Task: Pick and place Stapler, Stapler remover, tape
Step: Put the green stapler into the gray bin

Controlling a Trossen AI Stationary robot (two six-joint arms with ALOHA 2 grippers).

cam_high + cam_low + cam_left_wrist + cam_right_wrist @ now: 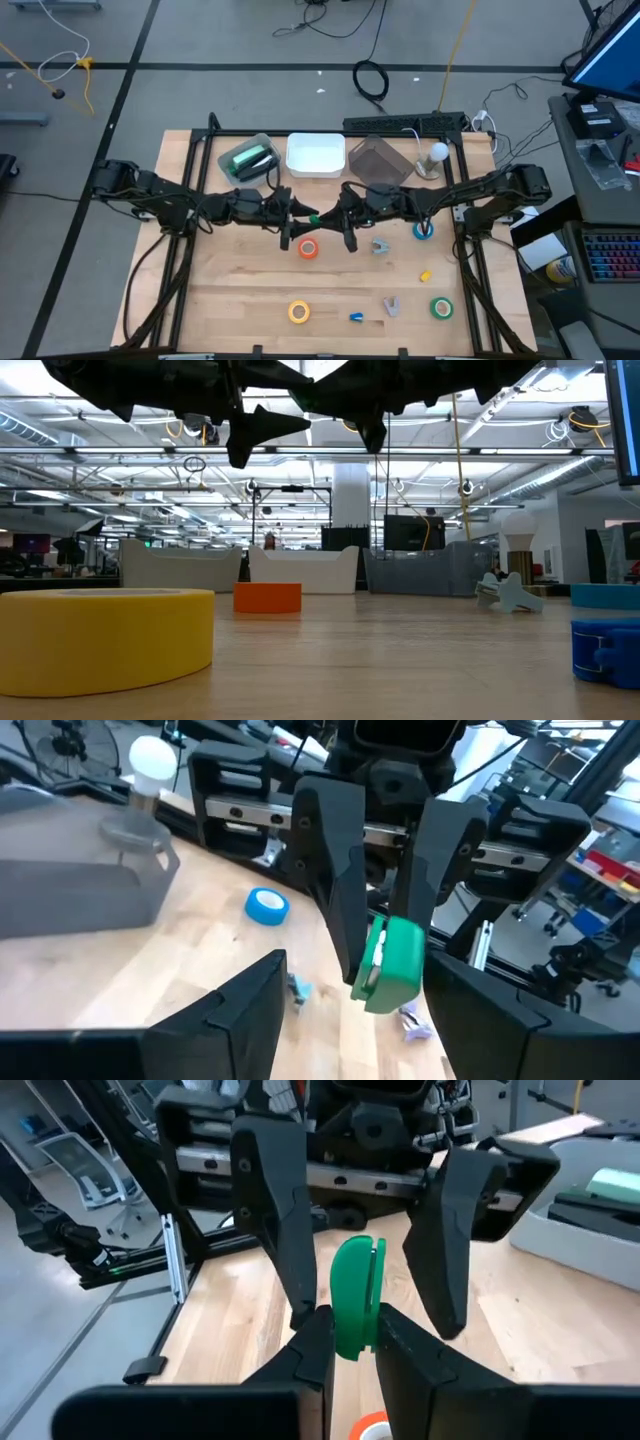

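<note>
At the near edge of the tabletop lie the yellow tape roll, a small blue bit, a grey clip-like piece and the green tape roll. A little further in sit a small yellow bit, the orange tape roll, a second grey piece and the blue tape roll.

Above the middle of the tabletop, over the orange roll, the two arms meet nose to nose. The right gripper has its jaws pinched nearly closed on a small green clamshell-shaped object, probably the stapler remover, holding it by its lower end. The left gripper faces it with jaws spread wide on either side of the same green object, not touching it.

At the far edge stand three bins: one holding a green stapler-like item, an empty white tray and a dark translucent bin, with a white bulb-topped thing beside it.

This looks like a hand-over in mid-air. The next move calls for the left jaws to close on the free end of the green object before the right lets go; releasing early would drop it onto the orange roll below.
</note>
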